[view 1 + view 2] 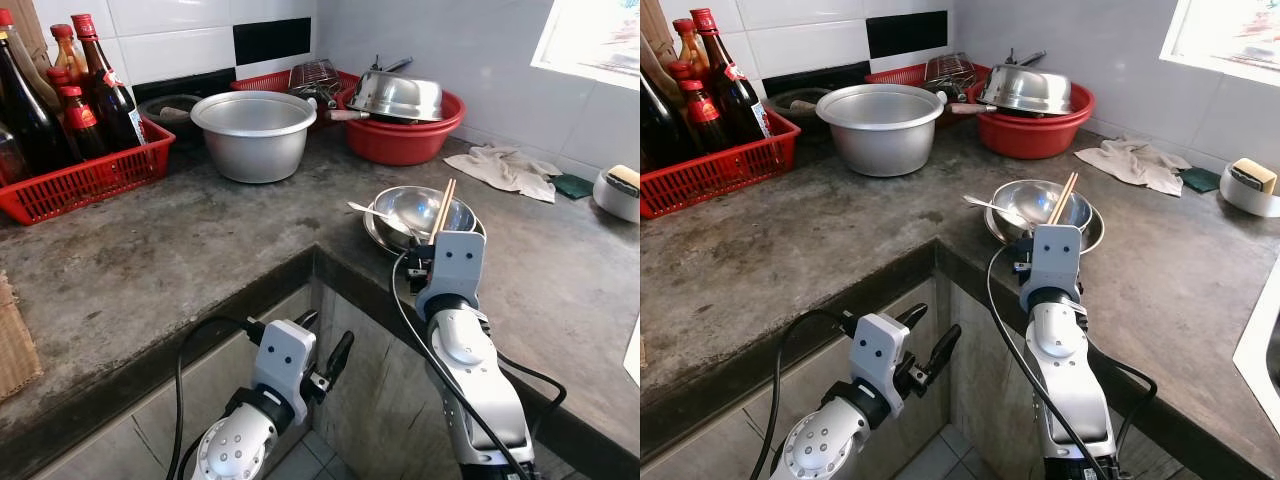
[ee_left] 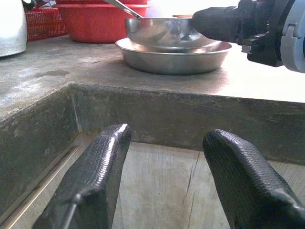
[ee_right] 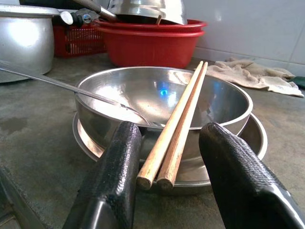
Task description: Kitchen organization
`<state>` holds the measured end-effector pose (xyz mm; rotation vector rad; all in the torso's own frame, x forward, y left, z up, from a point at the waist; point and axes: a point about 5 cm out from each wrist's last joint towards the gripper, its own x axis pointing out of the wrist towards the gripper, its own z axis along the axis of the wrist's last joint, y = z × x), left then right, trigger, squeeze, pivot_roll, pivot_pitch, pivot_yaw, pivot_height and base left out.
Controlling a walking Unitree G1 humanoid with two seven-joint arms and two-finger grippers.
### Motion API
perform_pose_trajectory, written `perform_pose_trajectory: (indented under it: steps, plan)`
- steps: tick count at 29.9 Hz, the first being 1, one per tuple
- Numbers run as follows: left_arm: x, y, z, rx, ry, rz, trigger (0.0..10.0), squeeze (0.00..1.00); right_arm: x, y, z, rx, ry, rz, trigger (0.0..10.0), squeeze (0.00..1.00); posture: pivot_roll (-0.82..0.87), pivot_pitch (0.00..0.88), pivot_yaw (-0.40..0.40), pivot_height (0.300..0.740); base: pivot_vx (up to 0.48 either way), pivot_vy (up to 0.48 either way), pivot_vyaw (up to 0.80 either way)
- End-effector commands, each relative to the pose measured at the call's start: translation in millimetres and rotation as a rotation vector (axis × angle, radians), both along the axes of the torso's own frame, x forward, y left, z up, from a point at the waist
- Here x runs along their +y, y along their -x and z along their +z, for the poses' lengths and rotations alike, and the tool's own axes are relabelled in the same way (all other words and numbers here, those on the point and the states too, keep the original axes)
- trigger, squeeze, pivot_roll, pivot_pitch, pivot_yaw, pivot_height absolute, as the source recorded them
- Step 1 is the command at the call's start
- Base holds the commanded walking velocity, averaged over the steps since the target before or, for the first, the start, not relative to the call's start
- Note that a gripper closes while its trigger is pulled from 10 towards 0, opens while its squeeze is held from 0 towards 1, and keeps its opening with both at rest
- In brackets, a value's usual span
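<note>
A steel bowl point(image 1: 420, 212) sits in a shallow steel plate point(image 3: 252, 138) on the grey counter, near its inner corner. Two wooden chopsticks point(image 3: 178, 129) lean on the bowl's near rim, and a metal spoon point(image 3: 71, 88) rests across its left side. My right gripper point(image 3: 170, 133) is level with the bowl, open, its fingers on either side of the chopsticks' near ends without touching them. My left gripper point(image 1: 325, 338) hangs open below the counter edge, in front of the cabinet face, holding nothing.
At the back stand a red crate of sauce bottles point(image 1: 90, 180), an aluminium pot point(image 1: 255, 135) and a red basin point(image 1: 400, 140) holding steel cookware. A crumpled cloth point(image 1: 510, 168) and a sponge in a white dish point(image 1: 620, 190) lie right. The counter edge point(image 1: 315, 255) forms an inner corner.
</note>
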<state>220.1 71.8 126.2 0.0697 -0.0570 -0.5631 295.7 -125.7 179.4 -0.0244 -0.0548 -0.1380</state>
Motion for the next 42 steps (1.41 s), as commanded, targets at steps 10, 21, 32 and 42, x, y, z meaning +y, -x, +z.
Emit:
perform_pose_trajectory:
  steps: [10, 21, 32, 42]
  plan:
    - [-1.1, 0.0, -0.1, -0.004, -0.003, 0.002, 10.0, 0.00, -0.5, -4.0, 2.3, 0.002, -0.005, -0.001, 0.0, 0.00, 0.09, 0.018, -0.063, 0.740, 0.000, 0.000, 0.00]
    - [-0.7, -0.6, 0.2, -0.004, -0.003, 0.004, 10.0, 0.00, -1.4, -4.2, 5.0, -0.007, -0.008, -0.005, 0.0, 0.00, 0.09, 0.020, -0.061, 0.740, 0.000, 0.000, 0.00]
    - [0.0, -0.7, -0.3, -0.005, -0.004, 0.008, 10.0, 0.00, 1.8, -3.8, 6.8, -0.009, -0.016, 0.009, 4.8, 0.00, 0.09, 0.021, -0.060, 0.740, 0.000, 0.000, 0.00]
    - [-0.6, -1.3, 0.0, -0.007, -0.004, 0.009, 10.0, 0.00, 0.6, -3.6, 5.7, -0.005, -0.003, 0.003, 10.0, 1.00, 0.09, 0.024, -0.066, 0.740, 0.000, 0.000, 0.00]
